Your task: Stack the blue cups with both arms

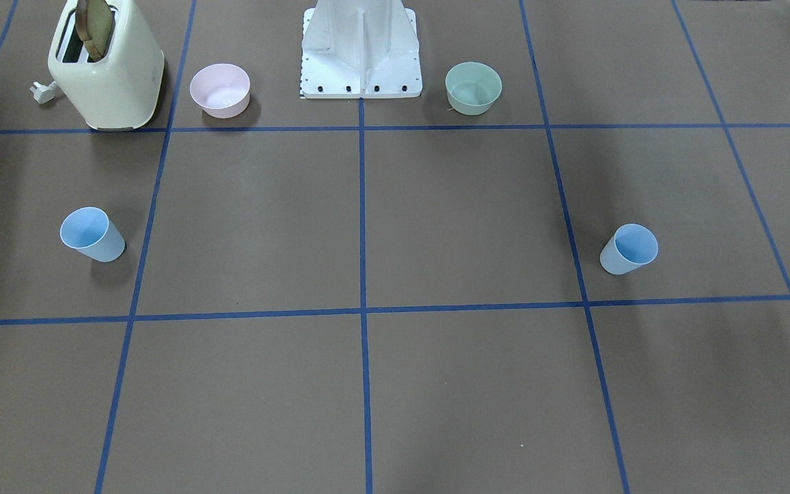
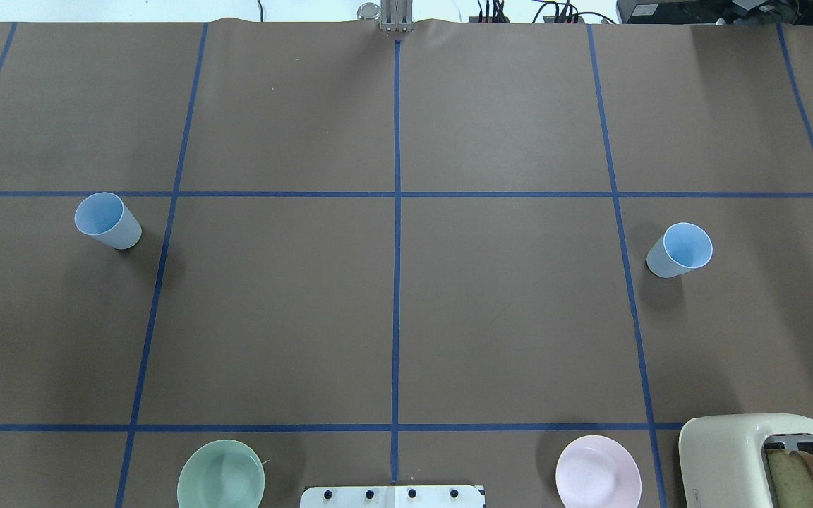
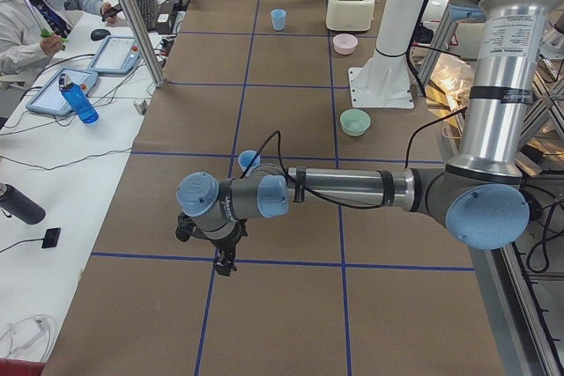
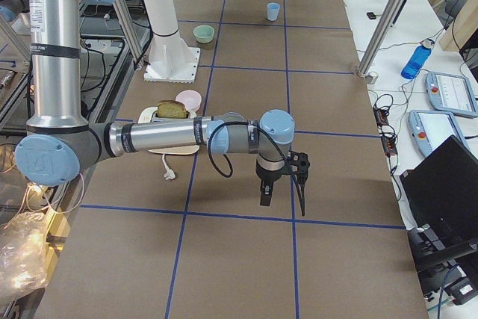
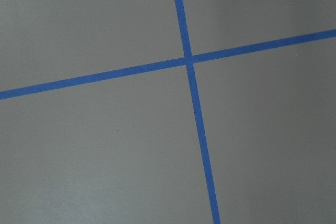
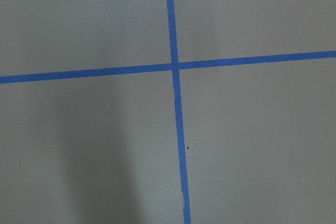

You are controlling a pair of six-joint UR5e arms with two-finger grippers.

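Two pale-blue cups stand upright and far apart on the brown table. One is on my left side (image 2: 108,221) (image 1: 629,249), and in the exterior left view (image 3: 248,161) it is partly hidden behind my left arm. The other is on my right side (image 2: 679,250) (image 1: 93,234). My left gripper (image 3: 225,261) hangs above the table, closer to the table's left end than its cup. My right gripper (image 4: 284,192) hangs above the table near the right end. Both grippers show only in the side views, and both are open. Both wrist views show only bare table with crossing blue tape.
A cream toaster (image 1: 107,68) with a slice of bread, a pink bowl (image 1: 220,89) and a mint-green bowl (image 1: 473,87) stand on either side of the white base (image 1: 361,62). An operator (image 3: 35,15) sits at a side table with tablets and a blue bottle (image 3: 77,99).
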